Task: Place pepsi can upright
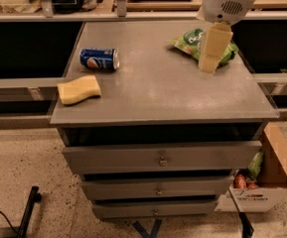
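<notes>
Over the far right part of the tabletop (158, 90) hangs the gripper (208, 66), a cream-coloured piece pointing down and slightly left. From this angle I cannot tell whether it is open or closed. Its tip appears over the near edge of the snack bag, and whether it touches the surface cannot be told. Above it sits the arm's round white housing (227, 3), with a small vent grille facing the camera.

Just behind the gripper lies a green snack bag (188, 39), partly covered by the cream piece in this view; green shows on both sides of it. Whether the two touch cannot be told.

The pepsi can (99, 59) lies on its side at the far left of the tabletop, well apart from the gripper, with open grey surface between them. Its length runs left to right, the round logo faces up toward the camera, and a silver end shows on the right. Near it, toward the near left corner, rests a yellow sponge (79, 89), close to the can but not touching it.

Below the tabletop are three grey drawers (163, 157), each with a small knob. On the floor to the right stands a cardboard box (282, 162) holding a few packages. A dark shelf rail (29, 83) runs along the left side.
</notes>
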Tool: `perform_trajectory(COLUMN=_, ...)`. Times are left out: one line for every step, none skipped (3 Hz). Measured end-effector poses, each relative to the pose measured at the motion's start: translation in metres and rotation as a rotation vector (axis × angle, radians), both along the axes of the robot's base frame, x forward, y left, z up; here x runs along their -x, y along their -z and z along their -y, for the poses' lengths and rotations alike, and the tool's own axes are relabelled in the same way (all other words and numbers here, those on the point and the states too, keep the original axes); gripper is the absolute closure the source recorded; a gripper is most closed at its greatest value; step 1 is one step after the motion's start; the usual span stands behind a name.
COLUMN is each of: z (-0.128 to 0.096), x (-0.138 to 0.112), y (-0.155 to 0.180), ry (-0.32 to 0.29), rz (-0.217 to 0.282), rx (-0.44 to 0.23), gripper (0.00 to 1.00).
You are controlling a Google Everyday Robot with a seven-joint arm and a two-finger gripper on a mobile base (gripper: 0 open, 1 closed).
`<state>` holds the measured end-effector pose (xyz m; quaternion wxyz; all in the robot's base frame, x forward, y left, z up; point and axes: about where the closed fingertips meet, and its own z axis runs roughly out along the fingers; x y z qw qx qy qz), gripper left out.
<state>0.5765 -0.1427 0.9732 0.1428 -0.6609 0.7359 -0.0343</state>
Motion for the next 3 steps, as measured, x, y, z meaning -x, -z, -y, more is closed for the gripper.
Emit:
perform_trajectory(z=-0.015, x=-0.011, y=-0.008, ry=-0.017, rz=0.036, rx=-0.020, gripper=0.00)
perform_trajectory(z=-0.015, x=-0.011, y=-0.008, ry=-0.017, rz=0.036, rx=-0.020, gripper=0.00)
perform_trajectory(z=-0.029, x=-0.026, y=-0.010, ry=-0.047, rz=0.056, rx=-0.018, gripper=0.00)
